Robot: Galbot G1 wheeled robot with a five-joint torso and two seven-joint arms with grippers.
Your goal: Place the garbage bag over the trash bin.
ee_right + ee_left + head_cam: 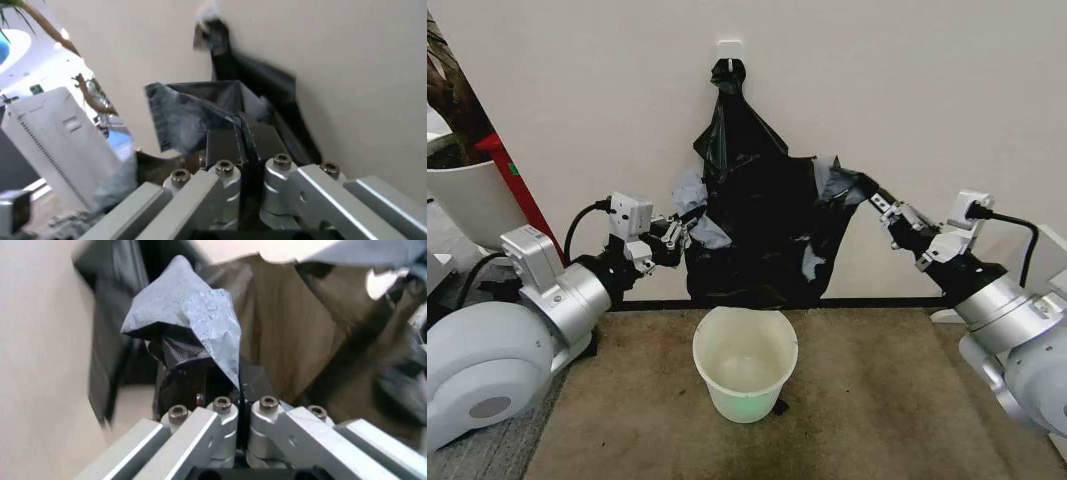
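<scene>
The left claw (685, 232) is clamped on one side edge of the thin, glossy, wrinkled black plastic garbage bag (762, 230); the right claw (875, 200) pinches the opposite edge the same way (its wrist view shows the film squeezed between closed fingers). Stretched between them, the bag hangs against the pale wall (927, 90), a separate black bag behind it hanging from a small white hook (729, 48). Directly below stands the small round white plastic trash bin (745, 366) on the brown floor mat (877, 400).
</scene>
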